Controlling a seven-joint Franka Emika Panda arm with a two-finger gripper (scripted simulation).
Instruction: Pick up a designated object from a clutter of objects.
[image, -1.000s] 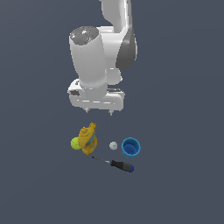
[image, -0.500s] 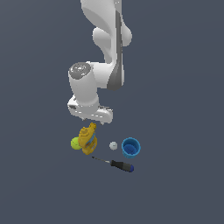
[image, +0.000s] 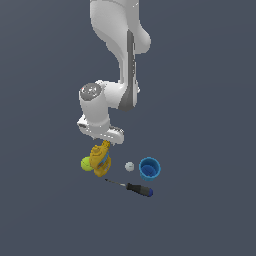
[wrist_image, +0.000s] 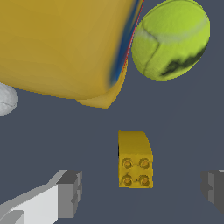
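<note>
The designated object is a small boxy yellow-orange brick (wrist_image: 134, 159) with round studs, lying on the dark floor in the wrist view. My gripper (wrist_image: 140, 190) is open. One grey fingertip (wrist_image: 69, 194) and the other (wrist_image: 214, 187) stand on either side of the brick's studded end, with wide gaps and no contact. In the exterior view the gripper (image: 106, 142) hangs low, just above the clutter of objects, and I cannot single out the brick among the yellow-orange pieces there.
A big rounded yellow-orange lump (wrist_image: 65, 48) with a blue patch lies close beyond the brick, beside a yellow-green ball (wrist_image: 170, 39). To the exterior view's right lie a tiny white ball (image: 129, 166), a blue cup (image: 149, 168) and a dark-handled screwdriver (image: 132, 187).
The arm has come down steadily, and the hand now sits just over the yellow-orange pieces instead of well above them. The objects have not moved.
</note>
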